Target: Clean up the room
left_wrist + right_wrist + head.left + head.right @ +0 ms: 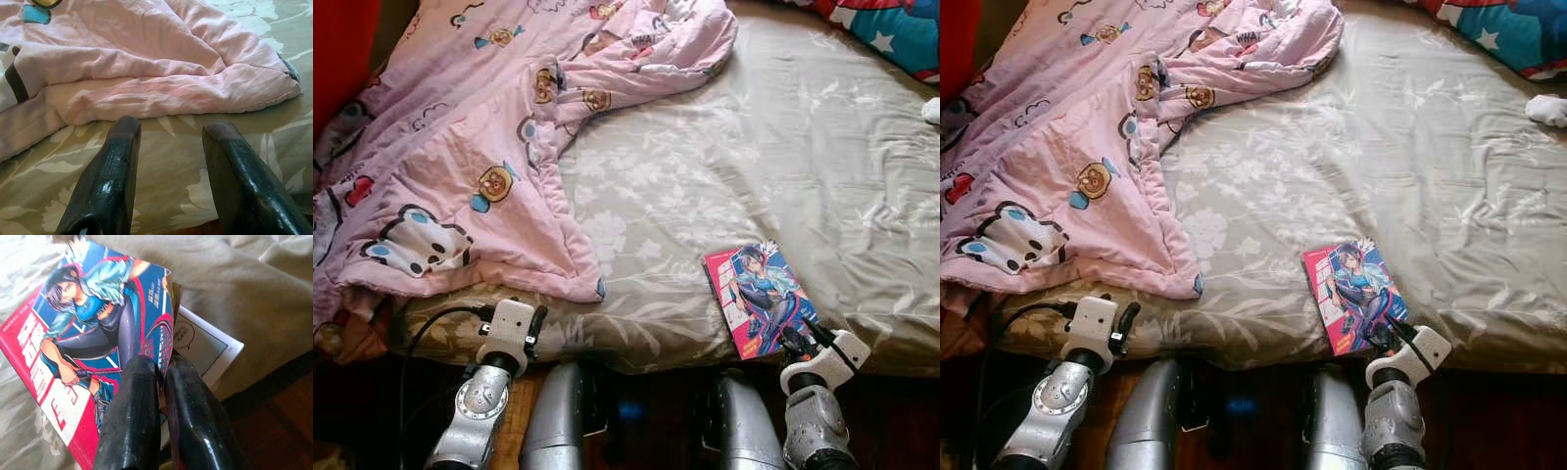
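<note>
my right end effector (161,377) pinches the comic book's (759,297) cover corner, lower right — lift slowly, lest pages tear; left end effector (171,142) open.

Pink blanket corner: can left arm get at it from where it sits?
Probably yes: the left gripper is open, aimed at the pink blanket edge, with only bare sheet between.

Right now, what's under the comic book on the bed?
The comic book lies on the flowered bed sheet near the bed's edge. The right pincer is shut on its cover, lifting it to show an inside page. What's beneath the book's middle is hidden.
</note>
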